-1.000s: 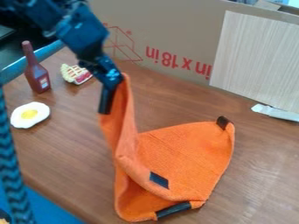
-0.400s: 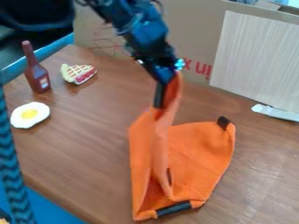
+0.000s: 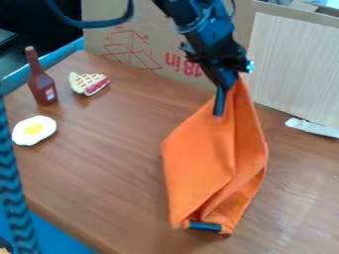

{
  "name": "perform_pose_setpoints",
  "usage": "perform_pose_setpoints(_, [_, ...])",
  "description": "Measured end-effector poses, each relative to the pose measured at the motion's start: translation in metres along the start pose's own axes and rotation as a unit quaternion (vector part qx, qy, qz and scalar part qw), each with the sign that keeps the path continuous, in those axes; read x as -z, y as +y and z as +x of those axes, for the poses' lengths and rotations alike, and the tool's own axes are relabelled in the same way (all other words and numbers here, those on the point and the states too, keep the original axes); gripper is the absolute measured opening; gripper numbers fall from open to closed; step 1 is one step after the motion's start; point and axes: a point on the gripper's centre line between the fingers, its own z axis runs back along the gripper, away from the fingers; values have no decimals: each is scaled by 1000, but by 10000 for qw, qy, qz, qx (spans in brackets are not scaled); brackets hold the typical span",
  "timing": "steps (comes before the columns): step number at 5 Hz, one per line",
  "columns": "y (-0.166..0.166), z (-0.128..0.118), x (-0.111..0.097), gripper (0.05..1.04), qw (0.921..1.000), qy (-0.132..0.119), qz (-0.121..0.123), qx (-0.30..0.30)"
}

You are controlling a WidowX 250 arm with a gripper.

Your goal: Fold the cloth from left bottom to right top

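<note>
At the near left, a blue surface (image 3: pixel 63 238) shows beyond the brown table's (image 3: pixel 99 173) edge, and a zigzag-patterned band (image 3: pixel 15 198) in black and teal runs upright along the left side of the view. The lower end of the orange cloth (image 3: pixel 198 168) lies at the near middle of the table, with a dark strip (image 3: pixel 205 226) across it. From there the cloth rises in loose, steep folds, its left side bulging outward and its right side creased, up to a peak right of centre. To the left, well apart from the cloth, a toy fried egg (image 3: pixel 33 130) lies flat, and a dark red bottle (image 3: pixel 41 84) stands upright a little farther back. On the right side, a white strip (image 3: pixel 312 128) lies near the foot of a pale wood-grain board (image 3: pixel 291 64). A lattice-topped toy pie slice (image 3: pixel 88 84) rests beyond the egg, to the right of the bottle. The black gripper (image 3: pixel 227 97) hangs at a tilt over the far part of the table, closed on the cloth's raised top. Behind it stands a cardboard box (image 3: pixel 145 44) with red print.
</note>
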Motion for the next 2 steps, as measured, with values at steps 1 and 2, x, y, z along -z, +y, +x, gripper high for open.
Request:
perform_pose_setpoints(1, [-2,4,10,204,9996,4,243,107])
perform_pose_setpoints(2, [-2,-1,11,454,9996,-66,258,136])
